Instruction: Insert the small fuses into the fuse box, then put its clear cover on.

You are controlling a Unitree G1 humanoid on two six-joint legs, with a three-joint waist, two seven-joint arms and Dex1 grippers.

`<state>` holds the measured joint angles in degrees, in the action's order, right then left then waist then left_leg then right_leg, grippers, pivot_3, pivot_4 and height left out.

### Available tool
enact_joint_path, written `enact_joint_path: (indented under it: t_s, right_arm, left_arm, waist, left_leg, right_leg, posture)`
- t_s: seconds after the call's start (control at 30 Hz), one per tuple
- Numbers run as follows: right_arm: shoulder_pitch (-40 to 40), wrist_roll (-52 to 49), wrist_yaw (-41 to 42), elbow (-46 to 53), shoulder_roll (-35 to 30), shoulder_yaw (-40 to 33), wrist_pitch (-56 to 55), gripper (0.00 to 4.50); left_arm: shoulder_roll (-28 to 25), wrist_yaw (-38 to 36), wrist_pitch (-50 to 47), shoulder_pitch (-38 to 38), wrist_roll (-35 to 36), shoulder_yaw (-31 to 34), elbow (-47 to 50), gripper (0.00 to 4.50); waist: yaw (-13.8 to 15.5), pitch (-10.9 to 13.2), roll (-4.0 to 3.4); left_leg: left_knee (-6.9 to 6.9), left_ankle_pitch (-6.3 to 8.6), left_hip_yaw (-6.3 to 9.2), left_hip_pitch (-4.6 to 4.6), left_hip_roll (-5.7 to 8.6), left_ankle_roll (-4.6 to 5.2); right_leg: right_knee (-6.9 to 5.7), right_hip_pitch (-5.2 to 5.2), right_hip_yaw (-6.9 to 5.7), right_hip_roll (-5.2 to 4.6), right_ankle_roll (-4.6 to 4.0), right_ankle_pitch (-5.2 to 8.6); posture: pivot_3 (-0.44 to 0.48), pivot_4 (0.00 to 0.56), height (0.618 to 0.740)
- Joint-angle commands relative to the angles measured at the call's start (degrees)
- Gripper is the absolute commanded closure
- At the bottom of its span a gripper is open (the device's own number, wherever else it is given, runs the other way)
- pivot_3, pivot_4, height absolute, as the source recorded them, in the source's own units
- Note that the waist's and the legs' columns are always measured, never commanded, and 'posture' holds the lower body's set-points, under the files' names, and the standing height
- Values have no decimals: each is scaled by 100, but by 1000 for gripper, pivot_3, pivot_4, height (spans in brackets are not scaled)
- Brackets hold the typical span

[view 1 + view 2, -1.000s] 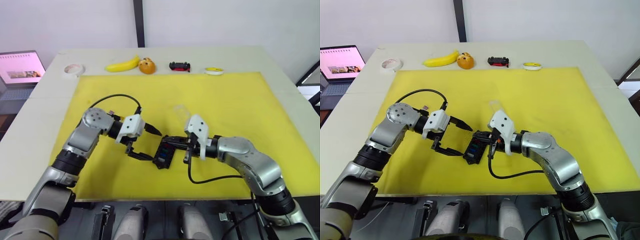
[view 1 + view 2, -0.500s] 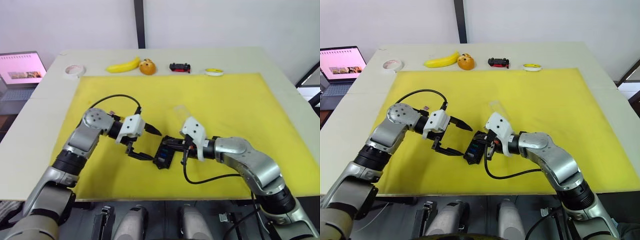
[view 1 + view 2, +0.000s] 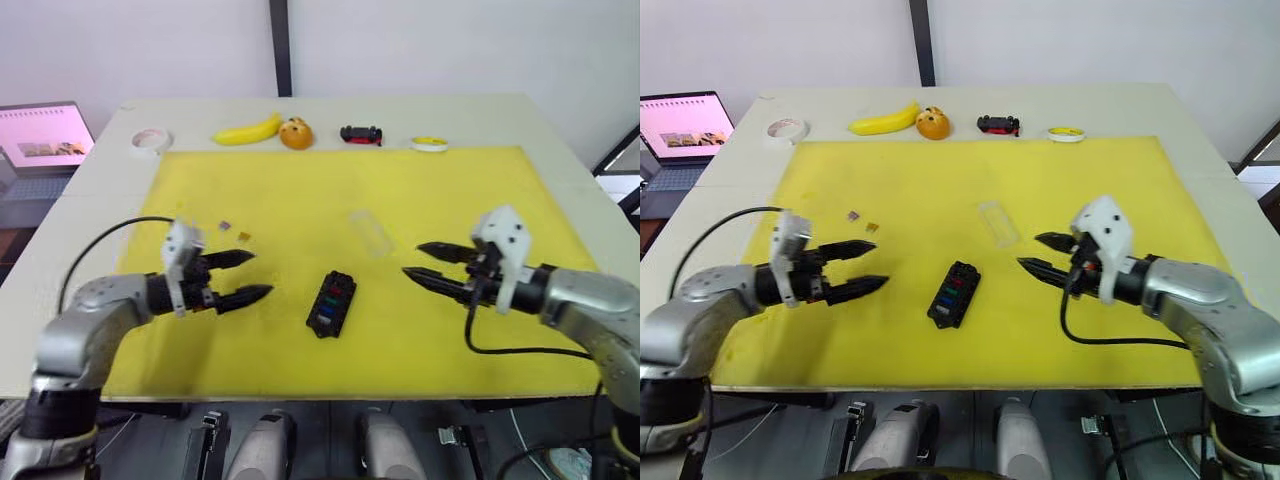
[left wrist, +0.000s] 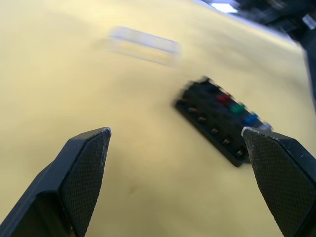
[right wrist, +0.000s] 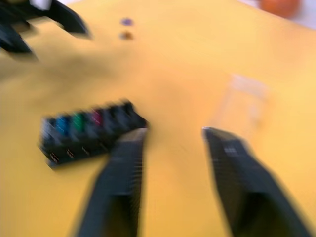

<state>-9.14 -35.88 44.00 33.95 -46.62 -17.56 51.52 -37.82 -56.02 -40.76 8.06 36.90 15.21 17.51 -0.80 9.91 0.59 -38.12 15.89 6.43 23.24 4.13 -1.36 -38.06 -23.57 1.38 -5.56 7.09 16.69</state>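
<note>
Yellow mat (image 3: 1120, 180) on pale table (image 3: 1200, 130) — both end effectors (image 3: 852, 268) (image 3: 1042, 254) spread, empty — laptop (image 3: 680, 125) beyond.

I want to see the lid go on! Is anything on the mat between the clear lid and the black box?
No, nothing visible is in the way. The clear cover lies on bare yellow mat, just beyond the fuse box. Both grippers, left and right, are open and off to the sides. Two loose fuses lie away by the left gripper.

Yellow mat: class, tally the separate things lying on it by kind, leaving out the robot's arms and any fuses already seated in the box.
fuse box: 1
clear cover: 1
loose fuses: 2, the purple fuse and the orange fuse
Total: 4
</note>
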Motion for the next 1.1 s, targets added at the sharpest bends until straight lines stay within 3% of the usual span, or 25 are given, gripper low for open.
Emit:
enact_joint_path:
  t_s: [0.03,0.17,0.3,0.47,0.63,0.9,1.1]
  right_arm:
    - [337,-224,426,-369,-467,-1154,-22,103]
    - [704,-131,728,-640,-811,-1458,-281,45]
    - [642,-62,583,-847,-726,-1321,-498,45]
    - [384,-137,507,-790,-635,-930,-610,45]
    - [-276,-340,285,-573,-398,-226,-484,45]
    - [-914,-758,-388,134,322,810,-7,45]
    - [-1134,-977,-867,367,652,1074,241,45]
  left_arm:
    - [-256,219,-177,-1224,195,1239,477,0]
    - [-101,709,-657,-2077,798,2333,571,0]
    - [212,1397,-1006,-2269,1353,2991,464,0]
    - [311,1692,-1012,-2258,1525,2676,766,0]
    - [523,2386,-1365,-1470,2046,2102,778,0]
    - [1619,4577,-1840,-419,3644,1727,407,0]
    - [1914,5325,-1670,-111,4165,1579,-110,0]
  waist:
    - [-34,0,-2]
    - [24,1,-1]
    - [43,0,-5]
    - [29,0,-5]
    - [29,-1,-8]
    - [21,-1,-5]
    - [27,-1,-5]
  left_leg:
    - [3,4,-8,-5,-1,5]
    - [14,7,-12,-19,-3,10]
    - [17,13,-5,-84,-4,12]
    - [18,17,-5,-82,-4,17]
    - [18,16,-5,-82,-3,15]
    - [21,16,-5,-76,-1,13]
    - [20,13,-4,-76,2,9]
  right_leg:
    - [3,0,8,0,0,0]
    - [14,12,9,-1,-2,1]
    - [43,95,-1,-11,-4,3]
    - [58,98,1,-13,-2,1]
    - [59,97,3,-17,-3,0]
    - [57,83,5,-12,-2,-1]
    - [55,83,5,-4,-2,-1]
  posture:
    - [0,150,740]
    - [0,150,740]
    - [0,150,740]
    - [0,150,740]
    - [0,150,740]
    - [0,150,740]
    - [0,150,740]
